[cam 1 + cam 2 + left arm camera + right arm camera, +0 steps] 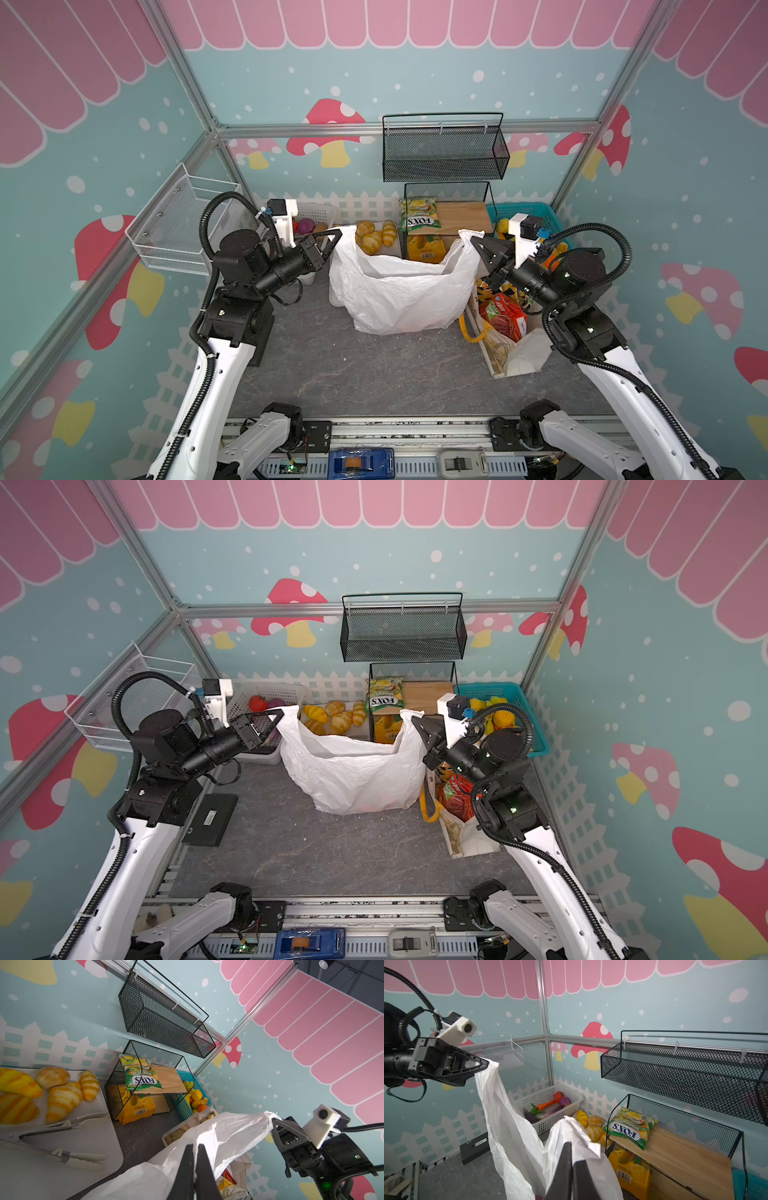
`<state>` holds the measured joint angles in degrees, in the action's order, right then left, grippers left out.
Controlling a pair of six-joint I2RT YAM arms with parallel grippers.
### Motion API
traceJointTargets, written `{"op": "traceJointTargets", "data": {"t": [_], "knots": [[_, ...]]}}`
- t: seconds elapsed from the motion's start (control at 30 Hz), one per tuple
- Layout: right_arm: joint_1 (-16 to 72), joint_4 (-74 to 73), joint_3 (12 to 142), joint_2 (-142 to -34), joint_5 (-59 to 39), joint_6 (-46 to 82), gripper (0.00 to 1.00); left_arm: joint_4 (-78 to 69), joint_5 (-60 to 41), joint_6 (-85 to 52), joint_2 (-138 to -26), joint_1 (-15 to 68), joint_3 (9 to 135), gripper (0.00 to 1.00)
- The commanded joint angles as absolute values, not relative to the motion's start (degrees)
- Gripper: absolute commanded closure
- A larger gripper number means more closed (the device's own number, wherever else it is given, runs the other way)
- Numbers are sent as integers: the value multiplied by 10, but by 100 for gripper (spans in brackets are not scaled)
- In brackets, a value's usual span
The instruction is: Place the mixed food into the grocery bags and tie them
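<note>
- Black mesh rack point(446, 193) with a wooden shelf board stands at the back wall, near the middle in both top views.
- FOX'S packet point(419, 216) lies on the rack's board at its left end.
- Yellow packet point(424, 248) stands under the board.
- Hanging black mesh basket point(444, 153) is on the wall above the rack.
- White tray point(89, 1138) sits just left of the rack, carrying golden bread rolls point(372, 239) and two pairs of tongs point(62, 1124).
- White perforated basket point(548, 1096) is farther left of the rack, beyond the tray.
- Teal basket point(536, 214) just right of the rack holds yellow toy fruit point(505, 719).
- White wire wall basket point(174, 228) hangs well left of the rack.
</note>
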<state>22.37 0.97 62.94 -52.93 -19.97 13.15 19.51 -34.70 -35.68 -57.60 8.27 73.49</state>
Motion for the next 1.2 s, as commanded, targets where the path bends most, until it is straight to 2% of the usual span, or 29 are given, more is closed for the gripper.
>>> {"op": "traceJointTargets", "data": {"t": [0.0,0.07,0.2,0.3,0.43,0.57,0.67,0.83,1.03,1.17], "knots": [[220,19,621,-543,-124,136,97,173,-375,-364,-580,79,724,100],[219,53,637,-556,-85,126,92,162,-380,-370,-583,79,717,100],[220,98,682,-561,-57,94,64,151,-383,-374,-583,79,713,100],[220,123,714,-561,-69,68,53,147,-383,-373,-581,79,707,100],[236,135,756,-568,-134,37,47,147,-386,-375,-584,79,706,100],[334,129,776,-592,-138,-6,43,146,-387,-377,-584,79,709,100],[405,101,774,-628,-155,-24,30,147,-386,-379,-585,80,710,100],[487,17,767,-715,-180,-24,18,147,-389,-381,-585,81,710,100],[504,-123,752,-811,-205,22,12,147,-397,-385,-583,82,712,100],[504,-185,750,-859,-185,29,11,147,-402,-388,-580,83,710,100]]}}
